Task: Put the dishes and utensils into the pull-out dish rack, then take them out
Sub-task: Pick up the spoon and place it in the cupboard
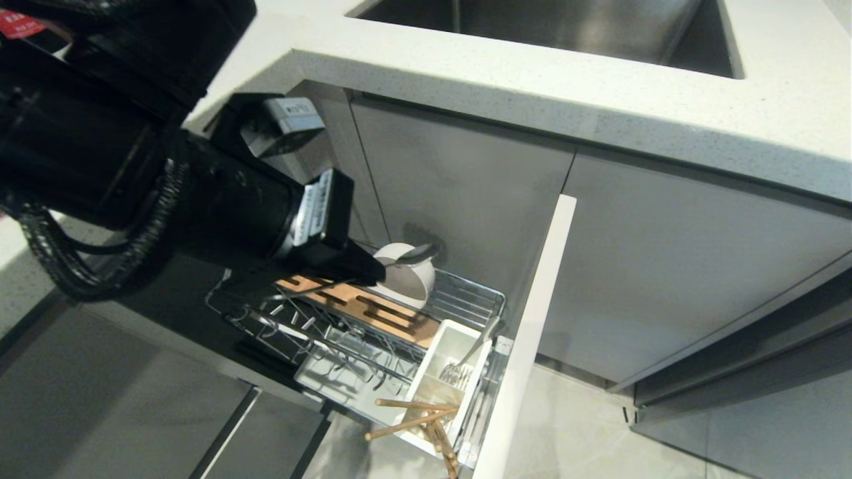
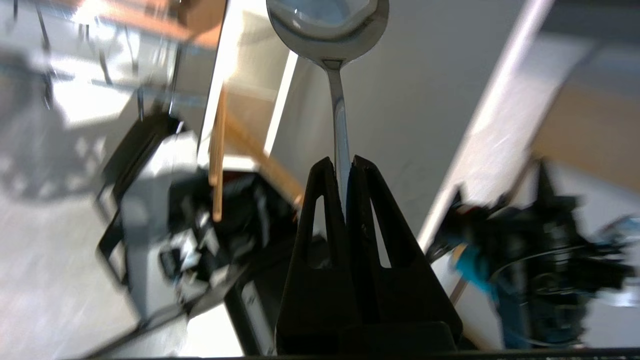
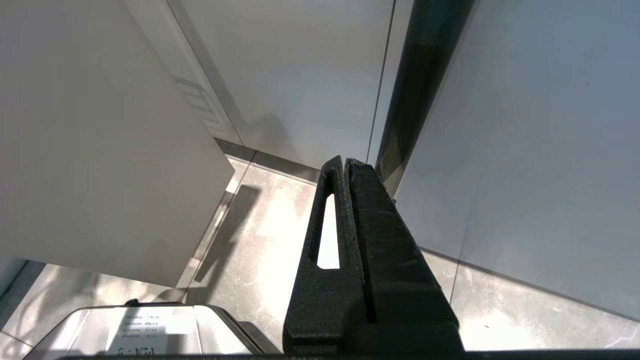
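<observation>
White label (image 3: 137, 330), lower left of right wrist view, on a grey box: upside-down print, unreadable.

I count 1 spoon (image 2: 336, 90), 1 white bowl (image 1: 407, 274), at least 4 chopsticks (image 1: 416, 420), 1 fork (image 1: 466, 362), 1 dish rack (image 1: 466, 299), 1 caddy (image 1: 447, 339).

A slim silver metal spoon (image 2: 331, 30) is seen with a glossy, mirror-bright bowl, pinched by matt black, rough-textured plastic fingers (image 2: 320, 225). The chrome wire pull-out dish rack (image 1: 459, 299) is noted as shiny, its slotted strip (image 1: 373, 309) as bare wood. Light-brown wooden chopsticks (image 1: 413, 416) and a smooth white plastic caddy (image 1: 442, 352) are recorded beneath a speckled matt stone-like countertop (image 1: 599, 100).
</observation>
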Motion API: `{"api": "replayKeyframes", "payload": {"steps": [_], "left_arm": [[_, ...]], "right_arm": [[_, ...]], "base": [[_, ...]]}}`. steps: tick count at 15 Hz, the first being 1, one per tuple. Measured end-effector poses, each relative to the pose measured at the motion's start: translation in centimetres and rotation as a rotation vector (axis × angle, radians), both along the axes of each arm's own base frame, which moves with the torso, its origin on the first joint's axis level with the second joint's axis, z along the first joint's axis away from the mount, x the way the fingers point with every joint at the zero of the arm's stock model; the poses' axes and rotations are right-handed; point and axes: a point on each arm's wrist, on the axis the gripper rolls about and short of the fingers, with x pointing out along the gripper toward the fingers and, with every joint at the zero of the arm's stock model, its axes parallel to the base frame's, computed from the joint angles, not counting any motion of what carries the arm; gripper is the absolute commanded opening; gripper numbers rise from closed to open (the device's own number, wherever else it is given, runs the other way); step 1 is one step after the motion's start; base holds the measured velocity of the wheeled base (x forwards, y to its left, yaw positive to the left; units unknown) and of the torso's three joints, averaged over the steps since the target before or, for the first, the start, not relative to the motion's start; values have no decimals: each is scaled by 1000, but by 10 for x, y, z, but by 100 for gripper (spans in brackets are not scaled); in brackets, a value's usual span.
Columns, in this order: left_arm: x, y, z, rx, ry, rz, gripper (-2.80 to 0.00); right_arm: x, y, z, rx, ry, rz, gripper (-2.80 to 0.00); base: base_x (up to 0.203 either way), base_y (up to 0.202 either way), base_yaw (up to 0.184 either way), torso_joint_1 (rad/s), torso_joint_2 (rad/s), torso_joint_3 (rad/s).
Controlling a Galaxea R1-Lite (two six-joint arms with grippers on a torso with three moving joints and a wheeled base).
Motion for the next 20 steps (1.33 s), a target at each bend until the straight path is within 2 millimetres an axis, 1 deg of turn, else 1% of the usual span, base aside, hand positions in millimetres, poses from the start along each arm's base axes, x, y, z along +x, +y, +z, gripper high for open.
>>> {"api": "replayKeyframes", "payload": {"steps": [2, 5, 11, 14, 20], "left_arm": [[2, -15, -15, 91, 39, 1, -280], [6, -29, -33, 193, 93, -7, -280], [18, -52, -63, 293, 172, -38, -280], [25, -61, -75, 325, 198, -41, -280], [34, -72, -91, 360, 232, -44, -280]], "right_arm": [[0, 0, 0, 0, 0, 0, -280], [0, 0, 0, 0, 0, 0, -280], [0, 0, 0, 0, 0, 0, -280], [0, 0, 0, 0, 0, 0, -280], [0, 0, 0, 0, 0, 0, -280]], "base": [[0, 0, 0, 0, 0, 0], [0, 0, 0, 0, 0, 0], [0, 0, 0, 0, 0, 0], [0, 0, 0, 0, 0, 0], [0, 0, 0, 0, 0, 0]]}}
